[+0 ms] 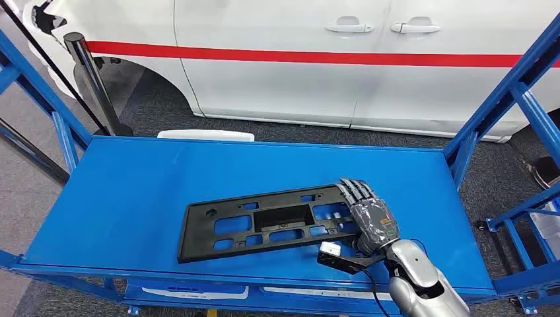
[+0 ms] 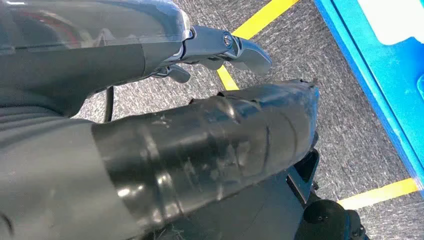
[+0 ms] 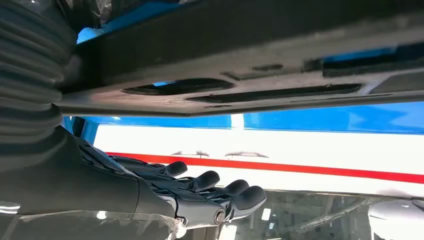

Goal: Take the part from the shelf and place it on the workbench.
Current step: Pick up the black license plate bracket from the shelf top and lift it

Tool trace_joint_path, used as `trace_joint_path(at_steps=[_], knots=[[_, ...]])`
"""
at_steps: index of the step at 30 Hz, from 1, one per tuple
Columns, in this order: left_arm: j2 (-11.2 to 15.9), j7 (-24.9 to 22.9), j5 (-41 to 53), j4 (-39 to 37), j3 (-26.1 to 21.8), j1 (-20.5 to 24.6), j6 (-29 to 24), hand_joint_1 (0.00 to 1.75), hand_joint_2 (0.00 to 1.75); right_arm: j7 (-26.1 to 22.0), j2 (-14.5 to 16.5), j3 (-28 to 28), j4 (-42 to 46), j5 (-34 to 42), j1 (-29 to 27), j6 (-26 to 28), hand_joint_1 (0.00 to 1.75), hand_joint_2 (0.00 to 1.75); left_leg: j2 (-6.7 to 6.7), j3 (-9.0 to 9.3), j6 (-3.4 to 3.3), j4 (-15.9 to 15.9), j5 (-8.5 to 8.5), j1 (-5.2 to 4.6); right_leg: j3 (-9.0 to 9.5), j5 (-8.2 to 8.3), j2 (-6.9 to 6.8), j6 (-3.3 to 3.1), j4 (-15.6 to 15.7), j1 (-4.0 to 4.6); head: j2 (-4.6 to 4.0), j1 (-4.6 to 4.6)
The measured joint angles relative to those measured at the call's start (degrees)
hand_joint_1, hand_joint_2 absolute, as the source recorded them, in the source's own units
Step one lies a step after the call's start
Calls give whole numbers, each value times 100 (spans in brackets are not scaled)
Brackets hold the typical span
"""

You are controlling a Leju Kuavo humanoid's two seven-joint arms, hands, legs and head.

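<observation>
The part (image 1: 264, 224) is a long flat black plastic panel with several cut-outs, lying at a slant on the blue shelf (image 1: 132, 191) near its front edge. My right hand (image 1: 370, 218) reaches over the panel's right end, fingers stretched out above it. In the right wrist view the panel (image 3: 250, 55) runs close by, and a gap separates it from the straight fingers (image 3: 200, 192). My left hand (image 2: 200, 145) hangs beside the shelf over the floor, fingers extended, holding nothing.
Blue uprights (image 1: 522, 92) frame the shelf on both sides. A white car with a red stripe (image 1: 297, 66) stands just behind it, and a black post (image 1: 92, 79) at the back left. Yellow floor lines (image 2: 260, 20) run beside the shelf's blue edge (image 2: 380, 85).
</observation>
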State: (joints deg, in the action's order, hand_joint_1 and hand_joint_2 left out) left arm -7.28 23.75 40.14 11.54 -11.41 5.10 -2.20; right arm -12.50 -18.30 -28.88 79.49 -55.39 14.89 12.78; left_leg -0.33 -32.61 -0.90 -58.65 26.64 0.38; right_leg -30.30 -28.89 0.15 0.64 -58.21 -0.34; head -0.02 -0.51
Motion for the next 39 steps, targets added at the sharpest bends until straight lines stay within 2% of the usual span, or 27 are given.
trace_joint_path(at_steps=[2,4,5,8,9,17,21,22,31,39], knots=[[0,-2,5,0,0,5,3,0,0,-3,24,-10,-52,3,37,-15,1,175,0,3,0,0,0,0,3,0,0,0,0,0,0,0],[0,-7,16,0,0,15,10,0,0,-17,68,-38,-154,18,111,-39,14,175,0,10,0,0,0,0,9,0,0,0,0,0,0,0],[0,-9,23,0,0,19,14,0,0,-26,88,-57,-202,33,144,-46,32,175,0,13,0,0,0,0,12,0,0,0,0,0,0,1],[0,-10,50,0,0,25,14,0,0,-51,127,-109,-317,75,203,-57,129,175,0,17,0,0,0,0,16,0,0,0,0,0,0,0],[0,-10,56,0,0,25,14,0,0,-58,137,-121,-346,83,211,-59,148,175,0,17,0,0,0,0,16,0,0,0,0,0,0,-1],[0,-10,58,0,-2,29,-2,0,0,-83,174,-208,-473,92,275,-53,150,175,0,18,0,0,0,0,17,0,0,0,0,0,1,0],[0,-10,58,0,-3,30,-3,0,0,-87,182,-221,-491,88,335,-50,172,175,0,19,0,0,0,0,19,0,0,0,0,0,0,-1],[0,-10,58,0,-4,30,-3,0,0,-87,186,-225,-494,87,349,-49,173,175,0,20,0,0,0,0,19,0,0,0,0,0,0,-1],[0,-7,58,0,-33,30,-8,0,0,-104,193,-242,-498,87,376,12,173,175,0,21,0,0,0,0,21,0,-1,0,1,-1,0,-1],[-5,49,2,0,-144,23,-72,0,0,-69,195,-219,-257,9,107,598,173,175,-1,18,0,0,1,0,18,-1,-2,0,1,-1,0,-1]])
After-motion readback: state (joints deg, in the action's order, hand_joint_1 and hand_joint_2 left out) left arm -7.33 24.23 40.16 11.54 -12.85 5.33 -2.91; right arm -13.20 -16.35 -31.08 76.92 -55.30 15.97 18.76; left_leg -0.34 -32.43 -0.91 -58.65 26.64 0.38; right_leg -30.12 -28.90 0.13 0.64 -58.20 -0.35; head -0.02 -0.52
